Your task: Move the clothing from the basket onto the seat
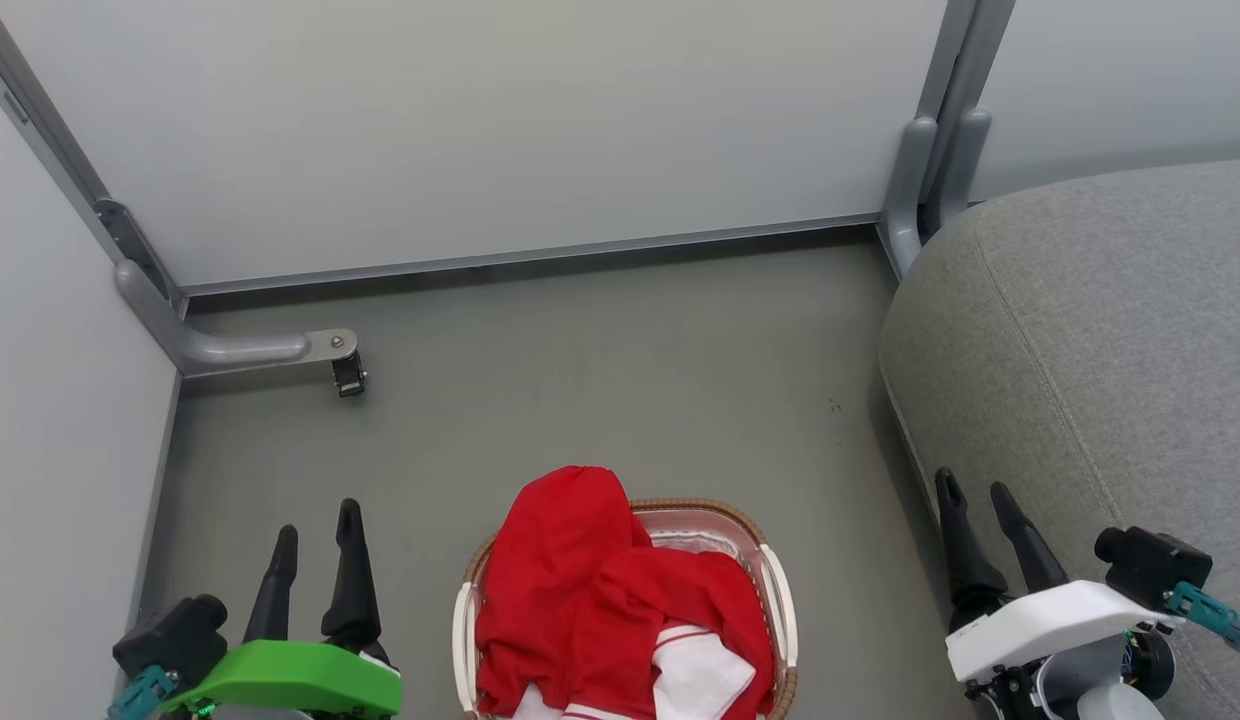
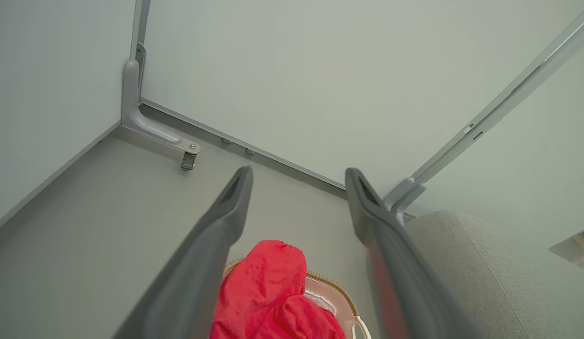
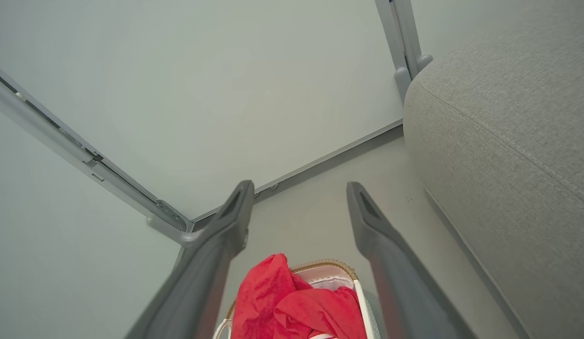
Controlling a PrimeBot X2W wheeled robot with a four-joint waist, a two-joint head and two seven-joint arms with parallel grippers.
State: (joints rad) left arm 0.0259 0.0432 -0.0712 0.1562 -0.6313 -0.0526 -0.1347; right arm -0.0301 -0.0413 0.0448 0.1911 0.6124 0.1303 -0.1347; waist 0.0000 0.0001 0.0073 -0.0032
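Observation:
The red clothing lies heaped in the white basket at the bottom middle of the head view; a red piece hangs over the far rim and white panels with striped trim show at the near side. The grey seat rises at the right. My left gripper stands open left of the basket, nothing between its fingers. My right gripper stands open right of the basket, in front of the seat's edge. The left wrist view shows the clothing below my open gripper; the right wrist view shows the clothing, basket and seat.
Pale partition walls close in the back and left, with a grey bracket foot and caster at the back left corner and a grey post at the back right. Grey floor stretches beyond the basket.

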